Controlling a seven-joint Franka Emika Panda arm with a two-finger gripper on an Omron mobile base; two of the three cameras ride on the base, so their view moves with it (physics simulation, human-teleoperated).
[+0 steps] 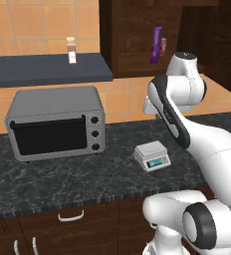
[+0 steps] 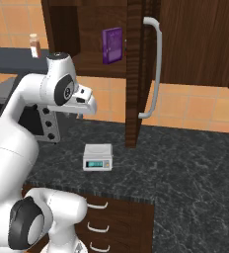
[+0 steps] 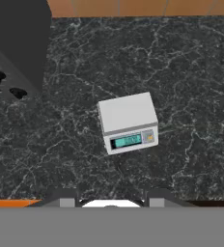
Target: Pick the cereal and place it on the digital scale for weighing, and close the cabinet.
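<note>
The purple cereal box (image 2: 112, 45) stood upright on the shelf inside the open cabinet (image 2: 134, 74), with a red and dark can (image 1: 163, 46) just beside it. The scale (image 3: 128, 121) sat on the dark worktop (image 3: 191, 87) with nothing on it, near the toaster oven (image 1: 55, 122).

The fingers (image 3: 111, 197) hung above the scale, pointing down at it and holding nothing. Only their tips showed, with a gap between them, so I could not tell how far open they were.

The step in hand seemed to be the reach for the box. I think the arm should rise to the shelf, enter past the open door, open wide enough for the thin box and take it by its flat faces, without pushing the can.
</note>
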